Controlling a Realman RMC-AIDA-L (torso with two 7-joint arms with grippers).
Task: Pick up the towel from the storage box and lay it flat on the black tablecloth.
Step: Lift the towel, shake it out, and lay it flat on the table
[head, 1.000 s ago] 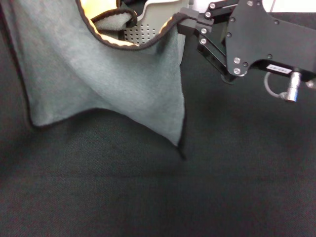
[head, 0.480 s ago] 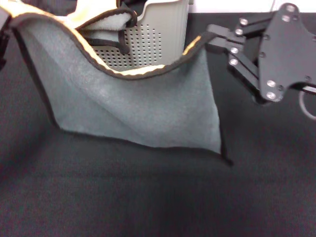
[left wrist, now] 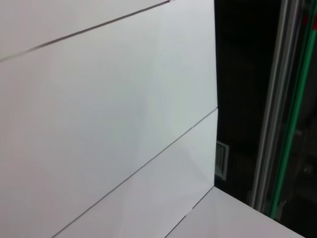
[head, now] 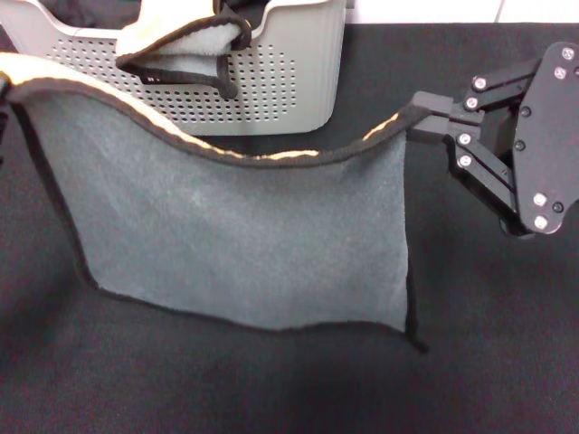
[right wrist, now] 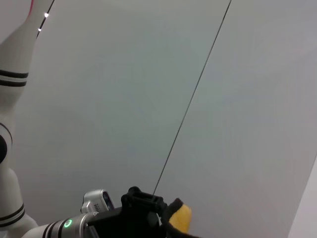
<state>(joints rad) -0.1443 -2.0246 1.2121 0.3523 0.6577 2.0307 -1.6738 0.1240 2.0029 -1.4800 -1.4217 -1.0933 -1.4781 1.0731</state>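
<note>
1. Head view is showing the towel [head: 240, 240] hanging spread out, grey-green face to the camera, its top edge sagging from the upper left of the frame across to the right gripper [head: 423, 115] at the upper right.
2. Its lower edge is running from the lower left down-slope to a corner at lower centre-right, meeting or nearly meeting the black tablecloth [head: 289, 389]; which of the two, the pictures are not settling.
3. Open cloth is lying bare across the whole bottom of the frame and down the right side under the gripper.
4. The storage box [head: 289, 81] is sitting at the top left, behind the towel's top edge, with a second towel [head: 181, 45] bunched over its rim.
5. The right gripper is reaching in from the right edge, fingers pinched shut on the towel's top right corner.
6. The left gripper is out of the head view; the towel's left corner is running off the frame's upper left edge.
7. Right wrist view is catching a black gripper [right wrist: 166, 210] at the bottom, gripping a yellow corner of towel, against a pale wall [right wrist: 198, 99].
</note>
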